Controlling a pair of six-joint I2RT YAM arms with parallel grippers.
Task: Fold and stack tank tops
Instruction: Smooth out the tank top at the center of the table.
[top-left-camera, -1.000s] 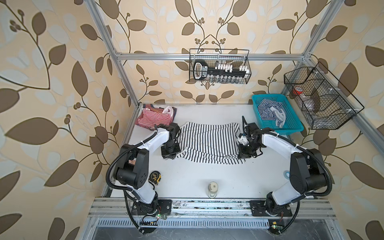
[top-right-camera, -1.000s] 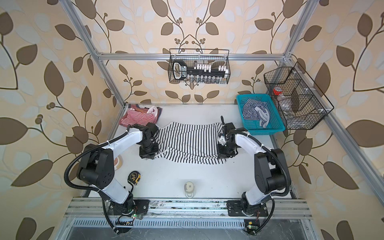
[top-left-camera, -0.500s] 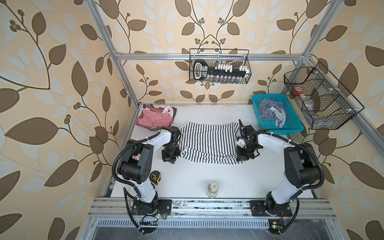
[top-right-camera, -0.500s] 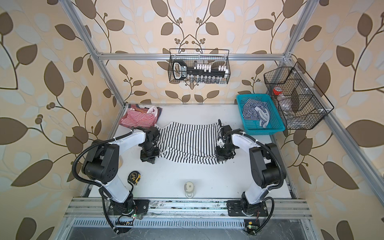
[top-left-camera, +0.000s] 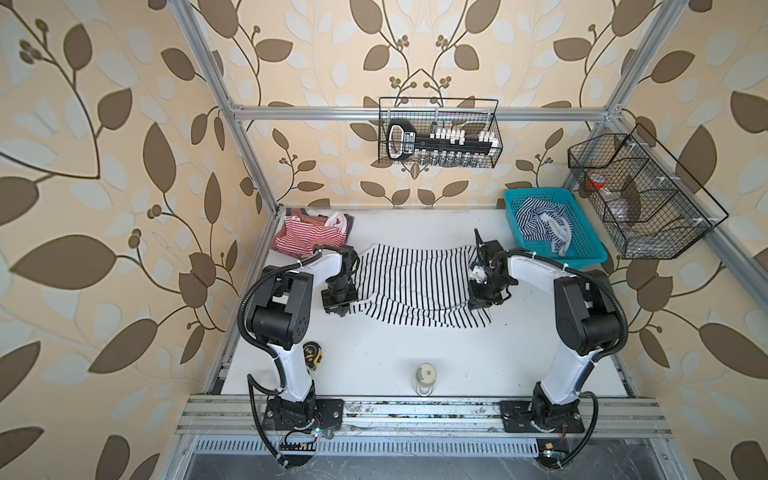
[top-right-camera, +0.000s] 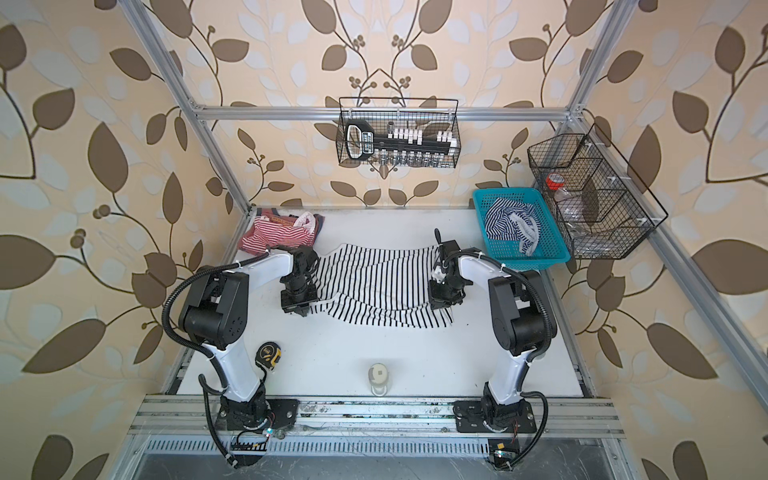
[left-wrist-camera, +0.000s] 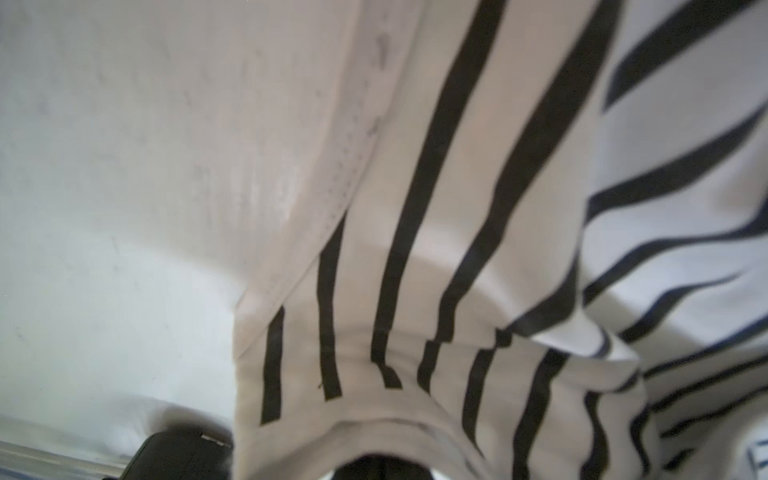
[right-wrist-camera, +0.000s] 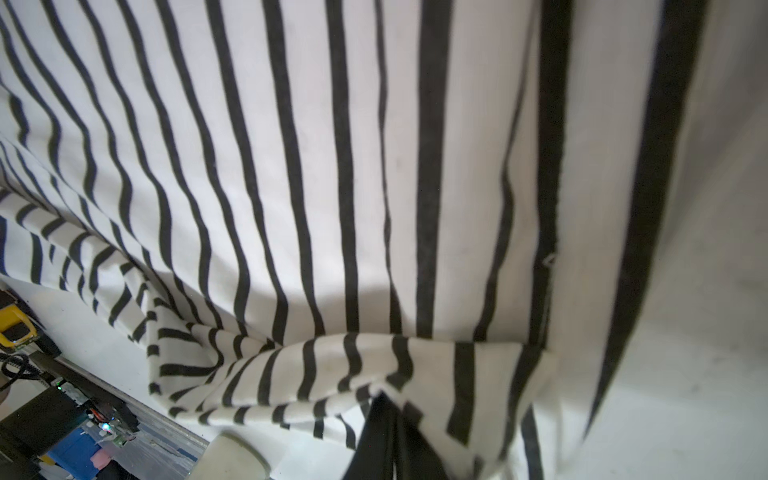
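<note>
A white tank top with black stripes (top-left-camera: 415, 286) (top-right-camera: 378, 286) lies spread across the middle of the table. My left gripper (top-left-camera: 338, 307) (top-right-camera: 300, 309) is shut on its left edge. The left wrist view shows that hem (left-wrist-camera: 374, 407) bunched over the closed left gripper (left-wrist-camera: 382, 467). My right gripper (top-left-camera: 478, 301) (top-right-camera: 440, 303) is shut on the right edge. In the right wrist view a fold of this top (right-wrist-camera: 332, 374) is pinched by the right gripper (right-wrist-camera: 392, 449). A red-and-white top (top-left-camera: 307, 237) (top-right-camera: 276, 235) lies at the back left. A navy-striped top (top-left-camera: 540, 224) (top-right-camera: 511, 224) sits crumpled in the basket.
The turquoise basket (top-left-camera: 590, 255) (top-right-camera: 552, 255) stands at the back right. A yellow tape measure (top-left-camera: 311, 355) (top-right-camera: 269, 355) lies by the left arm's base. A small jar (top-left-camera: 424, 378) (top-right-camera: 378, 378) stands at the front middle. Wire baskets (top-left-camera: 440, 139) (top-left-camera: 636, 199) hang on the walls.
The left gripper has slid slightly toward the back and the right gripper slightly toward the middle. Both stay shut on the striped top.
</note>
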